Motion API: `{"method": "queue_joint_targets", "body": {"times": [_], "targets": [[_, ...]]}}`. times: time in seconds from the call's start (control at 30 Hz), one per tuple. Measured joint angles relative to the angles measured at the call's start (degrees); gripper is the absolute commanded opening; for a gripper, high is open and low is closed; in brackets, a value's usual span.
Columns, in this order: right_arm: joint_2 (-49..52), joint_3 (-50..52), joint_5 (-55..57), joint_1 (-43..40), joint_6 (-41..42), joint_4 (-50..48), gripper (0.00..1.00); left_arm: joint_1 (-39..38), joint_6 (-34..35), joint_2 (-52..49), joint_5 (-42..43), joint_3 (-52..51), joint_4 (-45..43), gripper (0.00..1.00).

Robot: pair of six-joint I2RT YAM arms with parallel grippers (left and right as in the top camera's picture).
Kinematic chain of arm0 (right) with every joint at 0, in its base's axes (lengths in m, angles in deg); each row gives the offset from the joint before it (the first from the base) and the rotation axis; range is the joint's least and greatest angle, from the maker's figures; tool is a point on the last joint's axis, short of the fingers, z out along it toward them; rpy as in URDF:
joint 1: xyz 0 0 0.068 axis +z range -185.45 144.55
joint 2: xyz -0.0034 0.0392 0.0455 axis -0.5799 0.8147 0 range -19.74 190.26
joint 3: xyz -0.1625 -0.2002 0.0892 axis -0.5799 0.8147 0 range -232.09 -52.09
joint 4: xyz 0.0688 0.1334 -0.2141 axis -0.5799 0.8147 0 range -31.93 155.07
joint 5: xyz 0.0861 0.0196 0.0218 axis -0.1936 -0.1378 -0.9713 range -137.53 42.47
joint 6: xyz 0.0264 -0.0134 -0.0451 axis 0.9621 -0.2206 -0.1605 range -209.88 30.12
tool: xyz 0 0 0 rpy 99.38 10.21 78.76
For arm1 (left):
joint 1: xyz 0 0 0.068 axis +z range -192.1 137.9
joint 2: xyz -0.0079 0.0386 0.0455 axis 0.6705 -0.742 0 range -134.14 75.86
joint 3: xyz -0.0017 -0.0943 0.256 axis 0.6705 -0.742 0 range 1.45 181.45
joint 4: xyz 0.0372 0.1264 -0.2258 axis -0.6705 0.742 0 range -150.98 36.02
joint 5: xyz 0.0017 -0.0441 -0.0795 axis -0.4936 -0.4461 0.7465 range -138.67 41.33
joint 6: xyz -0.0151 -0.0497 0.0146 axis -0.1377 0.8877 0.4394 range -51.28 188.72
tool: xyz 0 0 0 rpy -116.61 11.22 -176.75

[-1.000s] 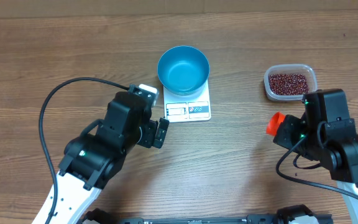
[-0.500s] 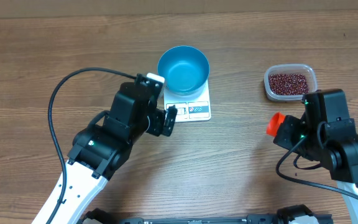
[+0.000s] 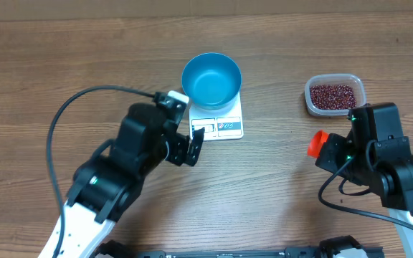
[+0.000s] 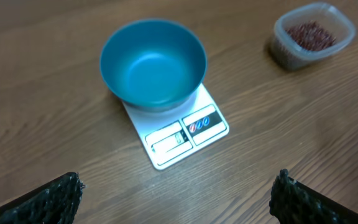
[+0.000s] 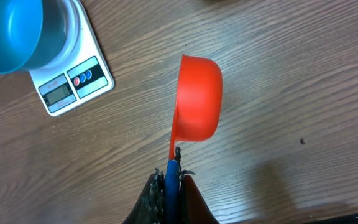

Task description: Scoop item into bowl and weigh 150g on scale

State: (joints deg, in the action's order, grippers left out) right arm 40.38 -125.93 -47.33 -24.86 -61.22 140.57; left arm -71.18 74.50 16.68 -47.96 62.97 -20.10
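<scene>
A blue bowl (image 3: 211,79) is set on a white scale (image 3: 218,127); beans (image 3: 333,94) are kept in a clear tub (image 3: 359,89). The left gripper (image 4: 176,199) is spread wide; an orange scoop (image 5: 196,99) is clamped by the right gripper (image 5: 169,182).

A brown wood-grain table (image 3: 49,64) carries 2 things directly. A white scale (image 3: 224,127) lies near the middle, display toward the near edge. A clear tub (image 3: 308,99) of beans (image 3: 332,94) sits well apart to its right.
</scene>
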Motion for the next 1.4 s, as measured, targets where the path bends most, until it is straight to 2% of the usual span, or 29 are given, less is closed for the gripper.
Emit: {"method": "queue_joint_targets", "body": {"times": [0.17,0.57,1.4], "targets": [[0.0,0.0,0.0,0.0,0.0,-0.6,0.04,0.0,-0.2,2.1,-0.1,-0.1,-0.2,1.0],[0.0,0.0,0.0,0.0,0.0,-0.4,0.04,0.0,-0.2,-3.3,-0.1,-0.3,0.8,1.0],[0.0,0.0,0.0,0.0,-0.2,-0.6,0.04,0.0,-0.2,-3.4,-0.3,-0.4,0.9,1.0]]}}
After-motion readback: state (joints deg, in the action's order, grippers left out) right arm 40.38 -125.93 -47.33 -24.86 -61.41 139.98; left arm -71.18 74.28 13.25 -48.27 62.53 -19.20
